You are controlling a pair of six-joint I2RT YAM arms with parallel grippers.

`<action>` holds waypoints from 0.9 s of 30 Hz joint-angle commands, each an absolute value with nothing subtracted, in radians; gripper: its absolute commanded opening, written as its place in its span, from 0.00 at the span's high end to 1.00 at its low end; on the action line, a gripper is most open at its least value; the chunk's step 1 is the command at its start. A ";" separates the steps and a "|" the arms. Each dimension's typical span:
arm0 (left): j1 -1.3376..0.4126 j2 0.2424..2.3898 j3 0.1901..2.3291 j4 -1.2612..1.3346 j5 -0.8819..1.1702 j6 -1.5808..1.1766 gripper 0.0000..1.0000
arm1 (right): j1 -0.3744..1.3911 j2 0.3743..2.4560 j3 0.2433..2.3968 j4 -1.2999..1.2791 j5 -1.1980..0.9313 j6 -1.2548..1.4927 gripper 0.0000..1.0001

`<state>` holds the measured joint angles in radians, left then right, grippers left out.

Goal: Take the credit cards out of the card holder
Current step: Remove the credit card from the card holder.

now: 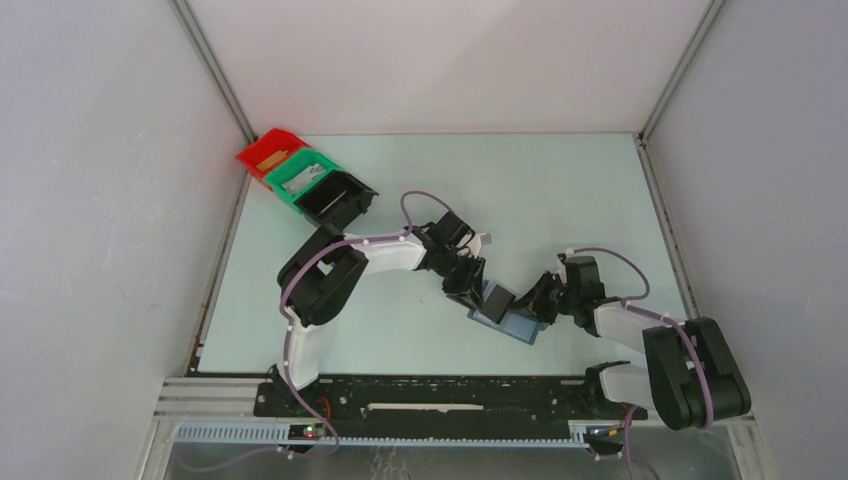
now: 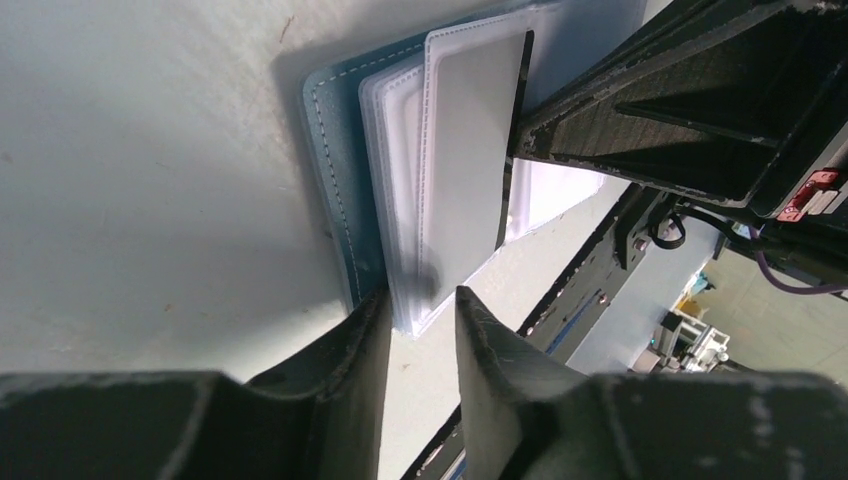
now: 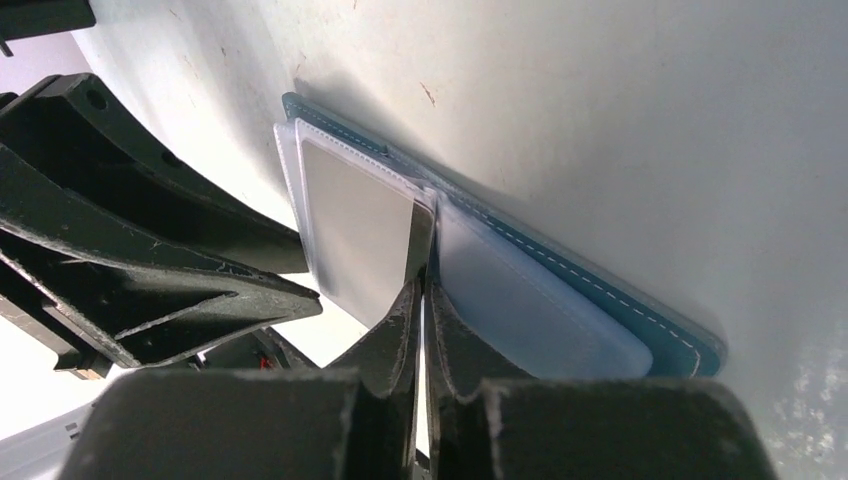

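Note:
The slate-blue card holder point(image 1: 508, 322) lies spread open on the table between my two grippers. It also shows in the left wrist view point(image 2: 335, 170) and the right wrist view point(image 3: 600, 290), with several clear sleeves fanned over it. A pale grey credit card point(image 2: 465, 150) sits in the top sleeve, also seen in the right wrist view point(image 3: 360, 230). My left gripper point(image 2: 420, 300) is open, its tips on either side of the sleeves' near corner. My right gripper point(image 3: 422, 290) is shut on the dark edge of that card at the holder's fold.
Red point(image 1: 268, 152), green point(image 1: 298, 176) and black point(image 1: 335, 198) bins stand in a row at the table's far left corner. The red and green bins hold small flat items. White walls enclose the table on three sides.

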<state>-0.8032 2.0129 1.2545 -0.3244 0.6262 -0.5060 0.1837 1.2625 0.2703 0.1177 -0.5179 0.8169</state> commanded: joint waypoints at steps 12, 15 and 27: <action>-0.819 1.954 1.334 -0.297 0.496 -0.547 0.61 | 0.187 1.009 0.274 -0.111 -0.398 0.822 0.81; -0.819 1.963 1.344 -0.265 0.524 -0.571 0.59 | 0.187 1.003 0.270 -0.107 -0.393 0.825 0.80; -0.819 2.029 1.358 -0.199 0.599 -0.621 0.58 | 0.198 1.065 0.268 -0.040 -0.410 0.849 0.80</action>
